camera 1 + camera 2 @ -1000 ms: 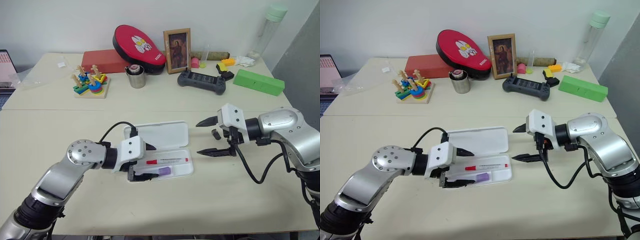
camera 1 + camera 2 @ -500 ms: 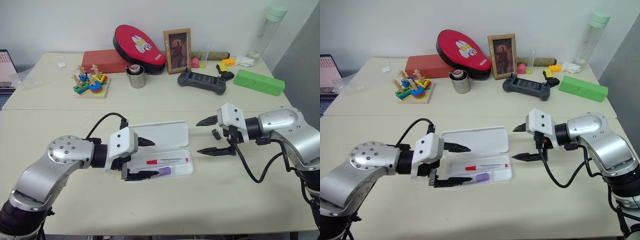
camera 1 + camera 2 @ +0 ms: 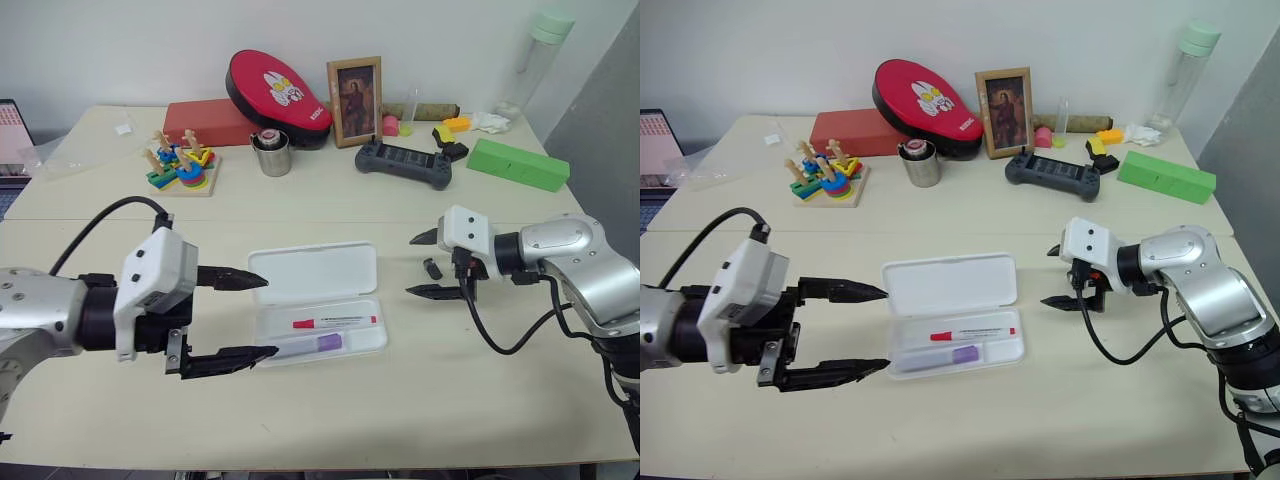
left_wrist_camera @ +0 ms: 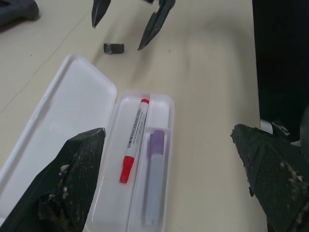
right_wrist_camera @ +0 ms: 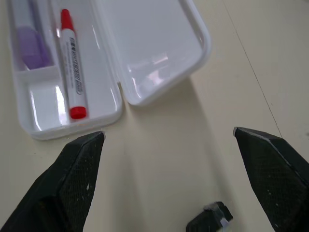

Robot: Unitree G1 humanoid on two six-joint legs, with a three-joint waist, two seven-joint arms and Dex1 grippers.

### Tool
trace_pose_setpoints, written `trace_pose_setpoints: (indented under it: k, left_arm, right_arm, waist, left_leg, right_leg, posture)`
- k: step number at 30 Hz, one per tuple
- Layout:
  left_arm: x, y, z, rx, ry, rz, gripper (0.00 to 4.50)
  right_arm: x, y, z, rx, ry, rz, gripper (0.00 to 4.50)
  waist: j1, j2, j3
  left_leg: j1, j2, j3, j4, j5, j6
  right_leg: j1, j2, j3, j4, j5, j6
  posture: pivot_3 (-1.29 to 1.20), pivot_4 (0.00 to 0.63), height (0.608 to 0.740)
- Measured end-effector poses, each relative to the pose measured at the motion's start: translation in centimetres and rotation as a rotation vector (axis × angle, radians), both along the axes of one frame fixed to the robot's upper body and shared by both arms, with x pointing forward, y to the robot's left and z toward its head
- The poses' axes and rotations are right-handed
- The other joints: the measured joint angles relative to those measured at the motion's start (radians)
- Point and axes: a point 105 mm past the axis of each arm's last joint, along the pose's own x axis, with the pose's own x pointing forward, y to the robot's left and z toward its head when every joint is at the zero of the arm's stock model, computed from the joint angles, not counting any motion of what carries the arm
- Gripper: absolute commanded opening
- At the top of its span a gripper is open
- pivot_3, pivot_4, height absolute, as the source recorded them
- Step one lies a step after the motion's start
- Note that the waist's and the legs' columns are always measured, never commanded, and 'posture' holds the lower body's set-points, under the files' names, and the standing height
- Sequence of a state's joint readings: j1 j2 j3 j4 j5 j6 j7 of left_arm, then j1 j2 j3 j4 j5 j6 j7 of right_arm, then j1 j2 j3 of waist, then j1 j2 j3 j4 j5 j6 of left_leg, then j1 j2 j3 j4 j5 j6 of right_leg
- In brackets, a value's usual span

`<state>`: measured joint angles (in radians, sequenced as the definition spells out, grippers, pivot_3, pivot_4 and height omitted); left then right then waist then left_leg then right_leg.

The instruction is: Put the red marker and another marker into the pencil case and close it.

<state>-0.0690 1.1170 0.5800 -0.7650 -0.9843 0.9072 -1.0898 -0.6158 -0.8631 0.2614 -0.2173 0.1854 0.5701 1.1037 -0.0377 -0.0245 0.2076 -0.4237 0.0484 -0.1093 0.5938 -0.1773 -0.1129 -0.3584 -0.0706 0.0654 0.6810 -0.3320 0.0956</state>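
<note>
The white pencil case (image 3: 312, 268) lies open in the middle of the table, its lid flat toward the back. In its tray lie the red marker (image 3: 335, 322) and, in front of it, the lilac marker (image 3: 322, 343) with its purple cap. My left gripper (image 3: 270, 316) hovers at the case's left end, open and empty, its fingers pointing right. To the right of the case my right gripper (image 3: 410, 266) is open and empty, pointing left at it. The left wrist view looks down on both markers, red marker (image 4: 134, 147) and lilac marker (image 4: 153, 179).
A small black piece (image 3: 432, 268) lies by the right gripper. Along the back stand a green box (image 3: 518, 164), a game controller (image 3: 404, 162), a picture frame (image 3: 354, 100), a steel cup (image 3: 270, 155), a red pad (image 3: 275, 85) and a wooden stacking toy (image 3: 181, 168).
My left gripper has drawn back from over the tray, up and to the left, leaving the lilac marker lying there. The right gripper has shifted slightly right and turned a little.
</note>
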Motion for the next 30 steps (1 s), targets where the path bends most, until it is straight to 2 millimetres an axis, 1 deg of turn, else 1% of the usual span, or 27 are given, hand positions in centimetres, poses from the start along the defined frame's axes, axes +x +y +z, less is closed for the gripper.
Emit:
trace_pose_setpoints:
  k: [5, 8, 12, 15, 22, 24, 25, 30]
  left_arm:
    - [-0.2, -0.4, 1.3, -0.017, -0.054, 0.009, 4.45]
    - [-0.1, -0.6, 1.4, -0.023, -0.057, 0.02, 4.45]
    - [-0.1, -0.6, 1.4, -0.025, -0.061, 0.031, 4.45]
    - [0.0, -0.6, 1.5, -0.023, -0.067, 0.037, 4.45]
    - [0.2, -0.7, 1.4, -0.024, -0.075, 0.035, 4.45]
    - [0.2, -0.8, 1.3, -0.024, -0.074, 0.029, 4.5]
    - [0.2, -0.8, 1.3, -0.024, -0.078, 0.03, 4.5]
    - [0.4, -0.6, 1.3, -0.021, -0.087, 0.046, 4.5]
  right_arm:
    - [1.7, -1.2, -1.2, -0.036, -0.007, -0.114, 4.5]
    - [2.7, -1.9, -1.8, -0.04, -0.006, -0.177, 4.5]
    - [3.9, -3.5, -3.0, -0.053, 0.013, -0.289, 4.5]
    - [4.2, -4.1, -3.4, -0.064, 0.026, -0.334, 4.5]
    - [4.3, -4.5, -3.9, -0.047, 0.065, -0.405, 4.5]
    - [4.3, -4.7, -4.0, -0.032, 0.087, -0.434, 4.13]
    - [4.3, -4.7, -4.1, -0.028, 0.097, -0.445, 4.04]
    - [4.1, -4.4, -4.7, 0.002, 0.157, -0.476, 2.76]
  waist:
    - [-0.001, 0.0, 0.0]
    - [-0.004, 0.0, 0.0]
    - [-0.005, 0.0, 0.0]
    - [-0.006, 0.0, 0.0]
    - [-0.007, 0.0, 0.0]
    - [-0.008, 0.0, 0.0]
    - [-0.008, 0.0, 0.0]
    - [-0.012, 0.0, 0.0]
  left_leg:
    - [0.0, 0.0, 0.0, 0.0, 0.0, 0.0]
    - [0.0, 0.0, 0.0, 0.0, 0.0, 0.0]
    - [0.0, 0.0, 0.0, 0.0, 0.0, 0.0]
    - [0.0, 0.0, 0.0, 0.0, 0.0, 0.0]
    - [0.0, 0.0, 0.001, 0.0, 0.0, 0.0]
    - [0.0, 0.0, 0.001, 0.0, 0.0, 0.0]
    - [0.0, 0.0, 0.001, 0.0, 0.0, 0.0]
    - [0.0, 0.0, 0.0, 0.0, 0.0, 0.0]
  right_leg:
    - [0.0, 0.0, 0.001, 0.0, 0.0, 0.0]
    - [0.0, 0.0, 0.0, 0.0, 0.0, 0.0]
    - [0.0, 0.0, 0.0, 0.0, 0.0, 0.0]
    - [0.0, 0.0, 0.0, 0.0, 0.0, 0.0]
    - [0.0, 0.0, 0.001, 0.0, 0.0, 0.0]
    - [0.0, 0.0, 0.001, 0.0, 0.0, 0.0]
    - [0.0, 0.0, 0.001, 0.0, 0.0, 0.0]
    - [0.0, 0.0, 0.0, 0.0, 0.0, 0.0]
  posture:
    - [0.0, 0.15, 0.74]
    - [0.0, 0.15, 0.74]
    - [0.0, 0.15, 0.74]
    - [0.0, 0.15, 0.74]
    - [0.0, 0.15, 0.74]
    - [0.0, 0.15, 0.74]
    - [0.0, 0.15, 0.74]
    - [0.0, 0.15, 0.74]
